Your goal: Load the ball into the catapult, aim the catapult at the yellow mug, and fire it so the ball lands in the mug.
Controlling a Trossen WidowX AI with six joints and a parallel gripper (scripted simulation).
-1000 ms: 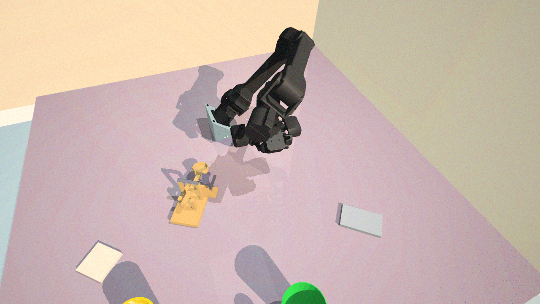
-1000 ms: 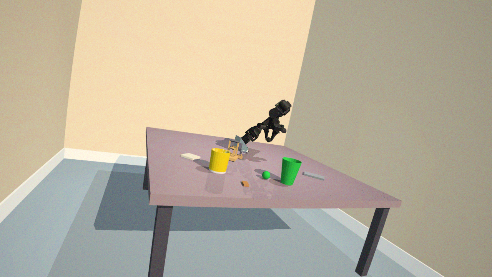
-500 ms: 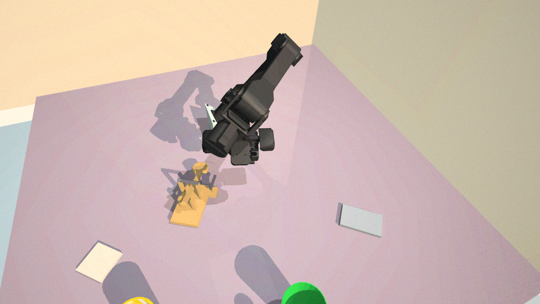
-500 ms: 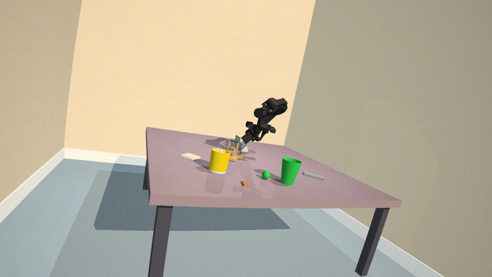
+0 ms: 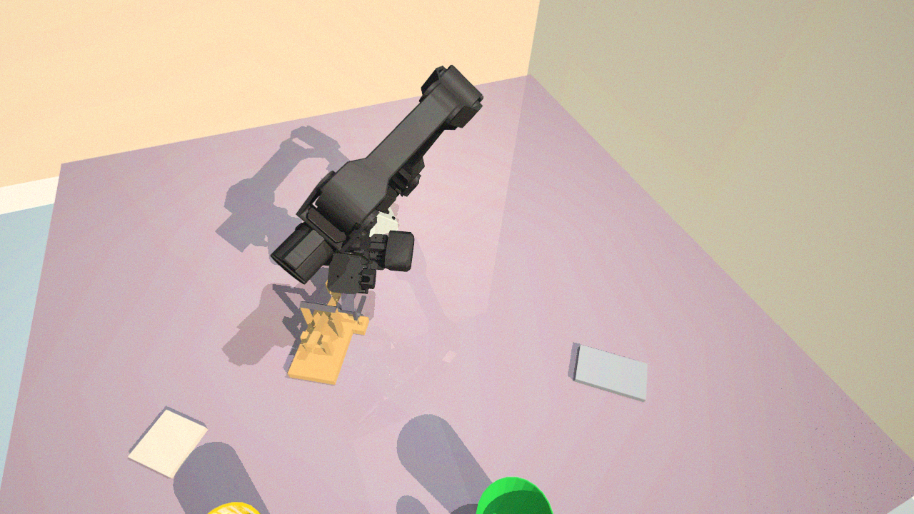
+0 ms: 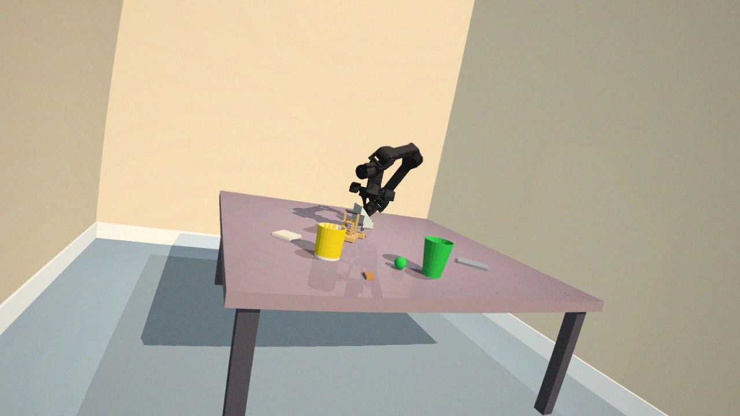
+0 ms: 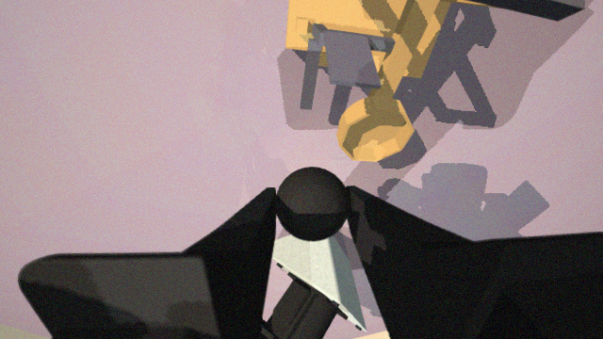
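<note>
In the wrist view my gripper (image 7: 310,195) is shut on a dark ball (image 7: 312,212), one fingertip on each side. The orange catapult (image 5: 311,369) (image 6: 350,238) (image 7: 301,11) stands on the table, and its round cup (image 7: 375,141) looks empty. The held ball shows just below that cup in the wrist view and does not appear to be in it. In the top view the arm hides the fingertips, the ball and most of the cup. The yellow mug (image 5: 235,508) (image 6: 330,242) stands upright near the table's front in the exterior view.
A green cup (image 5: 511,487) (image 6: 436,260), a green ball (image 6: 399,262) and a small orange block (image 6: 369,276) are near the front. A cream block (image 5: 168,442) (image 6: 285,234) and a grey block (image 5: 611,373) (image 6: 472,264) lie flat. The arm's pale base (image 7: 306,259) is close behind the catapult.
</note>
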